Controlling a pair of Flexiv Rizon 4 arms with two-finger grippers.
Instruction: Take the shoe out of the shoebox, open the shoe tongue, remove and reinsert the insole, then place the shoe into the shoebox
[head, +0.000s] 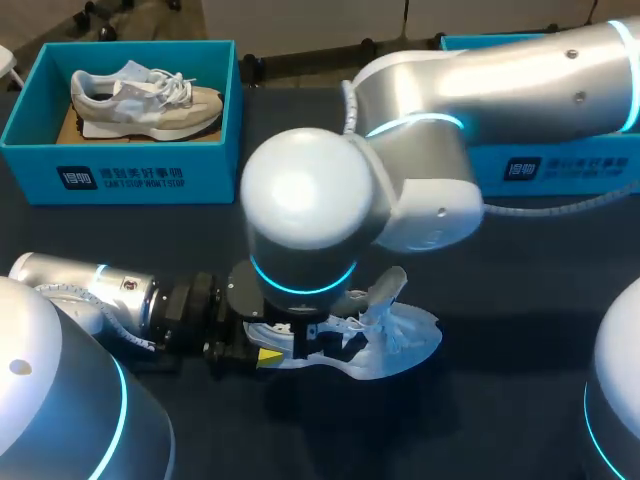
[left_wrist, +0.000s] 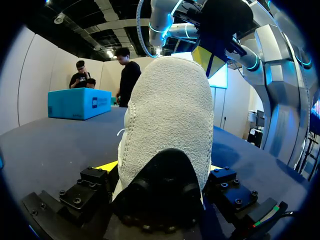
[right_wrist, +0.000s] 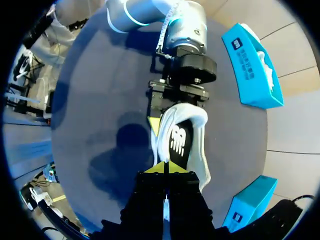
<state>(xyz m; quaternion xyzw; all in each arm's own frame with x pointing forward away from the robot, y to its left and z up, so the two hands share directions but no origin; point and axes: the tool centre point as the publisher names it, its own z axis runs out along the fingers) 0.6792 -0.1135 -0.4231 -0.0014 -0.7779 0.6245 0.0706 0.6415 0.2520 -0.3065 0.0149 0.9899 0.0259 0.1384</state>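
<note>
A white shoe (head: 400, 335) lies on the dark table in front of me, tongue lifted, and its black insole (right_wrist: 177, 142) shows inside. My left gripper (head: 262, 355) comes in low from the left. Its fingers stand wide on both sides of the heel, which fills the left wrist view, shoe (left_wrist: 170, 110) between them. My right gripper (right_wrist: 165, 169) points down over the shoe's opening, yellow tips pressed together at the insole's front end. It (head: 310, 335) sits under the big wrist joint in the head view. I see nothing held between its tips.
A blue shoebox (head: 120, 170) at the back left holds another pale sneaker (head: 145, 100). A second blue box (head: 560, 165) stands at the back right, partly behind my right arm. Bare dark table lies around the shoe.
</note>
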